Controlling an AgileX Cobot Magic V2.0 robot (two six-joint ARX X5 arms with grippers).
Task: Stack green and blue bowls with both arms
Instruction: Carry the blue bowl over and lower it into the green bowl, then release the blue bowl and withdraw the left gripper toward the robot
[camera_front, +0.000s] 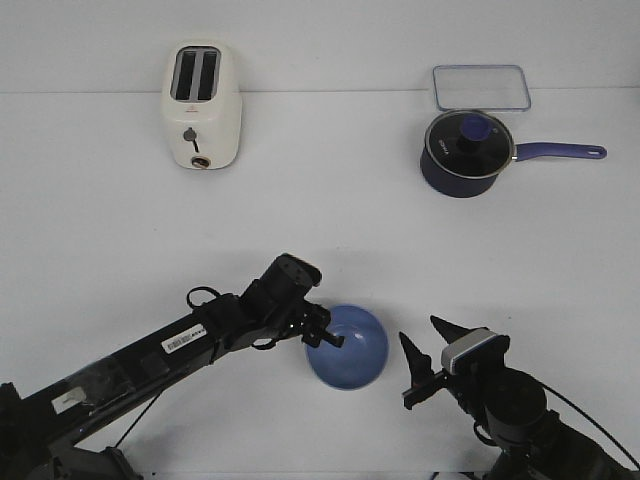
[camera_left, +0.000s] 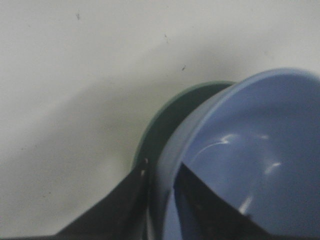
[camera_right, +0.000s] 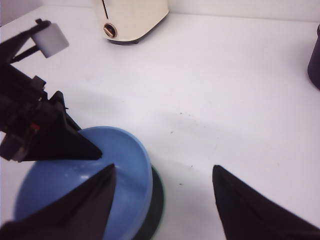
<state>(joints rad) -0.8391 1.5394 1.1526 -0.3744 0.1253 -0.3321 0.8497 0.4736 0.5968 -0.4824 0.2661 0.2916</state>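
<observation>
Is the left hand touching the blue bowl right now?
Touching. The left wrist view shows the left hand with one finger each side of the blue bowl rim.

I see a cream two-slot toaster (camera_front: 201, 106) standing far back on the left of the white table (camera_front: 320, 220), lever and knob facing me. Far back on the right is a dark navy saucepan (camera_front: 466, 155) with its glass lid (camera_front: 470, 138) on, handle pointing right. A clear rectangular container lid (camera_front: 481, 87) lies just behind it.
</observation>
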